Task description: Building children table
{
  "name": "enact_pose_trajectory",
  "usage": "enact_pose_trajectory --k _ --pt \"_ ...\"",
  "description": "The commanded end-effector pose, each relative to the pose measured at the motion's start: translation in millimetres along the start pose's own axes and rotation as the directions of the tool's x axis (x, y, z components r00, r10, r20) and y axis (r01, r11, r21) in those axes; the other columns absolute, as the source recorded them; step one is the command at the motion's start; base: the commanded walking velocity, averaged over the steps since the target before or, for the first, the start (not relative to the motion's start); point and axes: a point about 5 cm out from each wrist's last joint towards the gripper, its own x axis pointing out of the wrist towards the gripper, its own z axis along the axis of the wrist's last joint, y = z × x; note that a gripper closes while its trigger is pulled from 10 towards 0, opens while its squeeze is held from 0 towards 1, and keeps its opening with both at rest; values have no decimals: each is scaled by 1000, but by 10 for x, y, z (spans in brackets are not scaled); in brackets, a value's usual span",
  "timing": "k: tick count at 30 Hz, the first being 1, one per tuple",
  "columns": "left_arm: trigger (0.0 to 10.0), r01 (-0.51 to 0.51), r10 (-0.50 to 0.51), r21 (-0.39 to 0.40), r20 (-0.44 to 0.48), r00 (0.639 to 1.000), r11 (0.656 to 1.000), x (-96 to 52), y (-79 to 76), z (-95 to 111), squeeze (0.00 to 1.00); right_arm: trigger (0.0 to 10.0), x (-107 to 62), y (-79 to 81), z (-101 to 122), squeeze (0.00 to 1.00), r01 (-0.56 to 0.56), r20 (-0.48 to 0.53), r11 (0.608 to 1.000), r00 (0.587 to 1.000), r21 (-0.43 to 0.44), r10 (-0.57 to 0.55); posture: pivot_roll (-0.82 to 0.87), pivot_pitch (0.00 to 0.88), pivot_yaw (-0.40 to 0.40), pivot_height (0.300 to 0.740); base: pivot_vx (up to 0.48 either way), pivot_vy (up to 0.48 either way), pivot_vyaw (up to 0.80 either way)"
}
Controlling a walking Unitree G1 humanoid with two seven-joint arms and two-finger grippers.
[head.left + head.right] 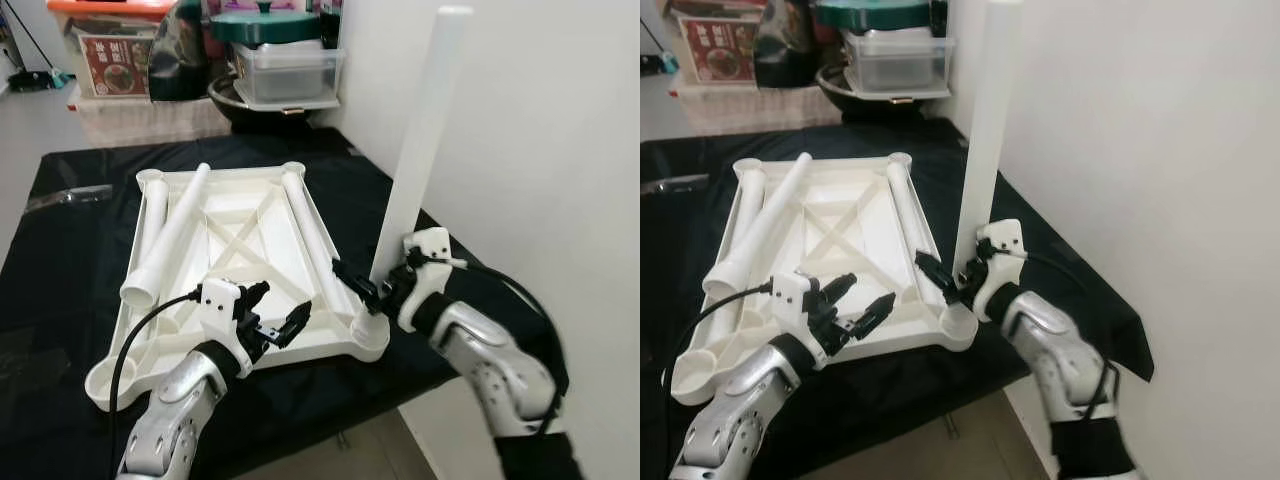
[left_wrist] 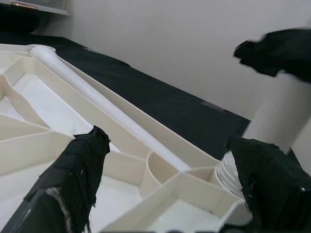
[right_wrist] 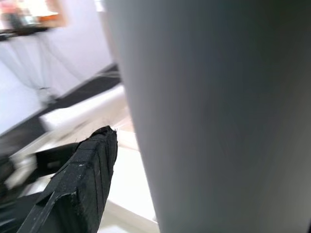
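1. Tabletop panel (image 1: 230,262): one white plastic piece, lying underside up on the black-covered worktop (image 1: 60,270), centre of the frame, with its ribs and corner sockets exposed.
2. Legs, four counted: three loose legs (image 1: 170,236) lie across the panel, two toward its left edge and one along its right edge.
3. The fourth, the upright leg (image 1: 420,140), stands in the lower right corner socket (image 1: 370,328) of the panel, right of centre in the frame, close to the white wall (image 1: 540,150).
4. Right gripper (image 1: 375,285): fingers open beside the upright leg near its base.
5. Left gripper (image 1: 275,312): fingers spread apart, holding nothing, over the lower edge of the panel.
6. Upper left of the frame: stacked storage containers (image 1: 285,65) and boxes behind the worktop.
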Motion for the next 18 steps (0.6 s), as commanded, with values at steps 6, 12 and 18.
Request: enact_pose_trajectory --k 6,12,18 --pt "10000 6 -6 -13 -13 1000 1000 -4 -20 -31 0 0 30 240 -90 0 -190 4 981 982 29 190 49 0 -97 740 0 0 0" --pt "10000 12 -12 -18 -15 1000 1000 -5 -24 -37 0 0 111 -153 -266 0 225 -109 974 969 39 -220 39 0 -91 740 0 0 0" --pt "10000 12 -12 -18 -15 1000 1000 5 -27 -48 0 0 -115 -593 -571 0 793 -282 608 589 26 -757 52 0 -99 740 0 0 0"
